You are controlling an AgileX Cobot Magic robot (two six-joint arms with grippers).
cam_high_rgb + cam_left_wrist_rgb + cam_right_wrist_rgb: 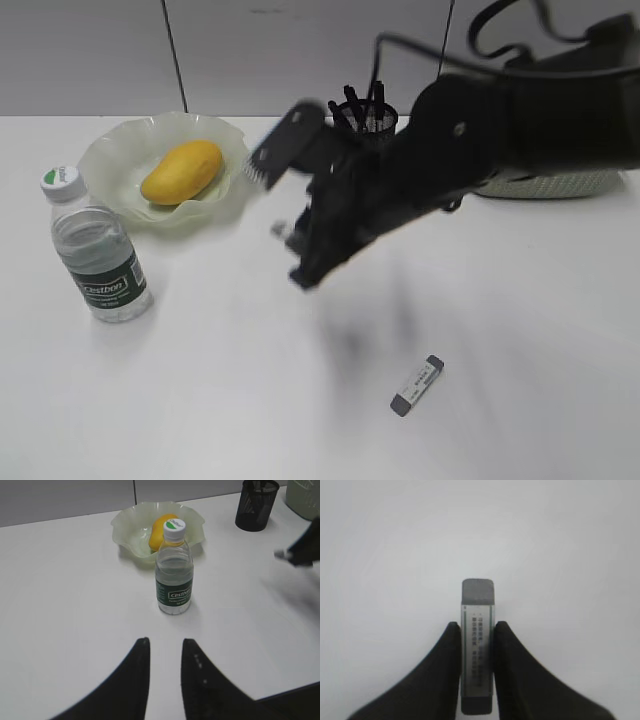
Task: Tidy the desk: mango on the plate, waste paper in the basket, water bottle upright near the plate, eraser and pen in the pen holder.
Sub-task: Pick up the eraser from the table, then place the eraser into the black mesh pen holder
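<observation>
Carrying the eraser point(478, 592) to the pen holder point(375, 118) is the step I judge to be in hand. My right end effector point(474, 625) is closed to the eraser's width, a finger pressed on each long side: a flat grey block in a printed paper sleeve, its rounded end jutting past the fingertips. The exterior view is smeared, with the arm above mid-counter. A second eraser point(417, 385) of the same look lies on the counter point(220, 400), well apart from the arm; I can't say whether it is another piece.

Next I'd need to centre over the black mesh cup, where dark pens already stand, and let go end-down.

My left end effector point(162, 642) hovers empty, with a narrow gap between its fingers. The mango point(181, 171), smooth and yellow-orange, sits in the ruffled glass plate point(110, 150). The clear water bottle point(98, 260) stands upright beside it. The woven-look basket point(550, 185) is mostly hidden; waste paper isn't visible.
</observation>
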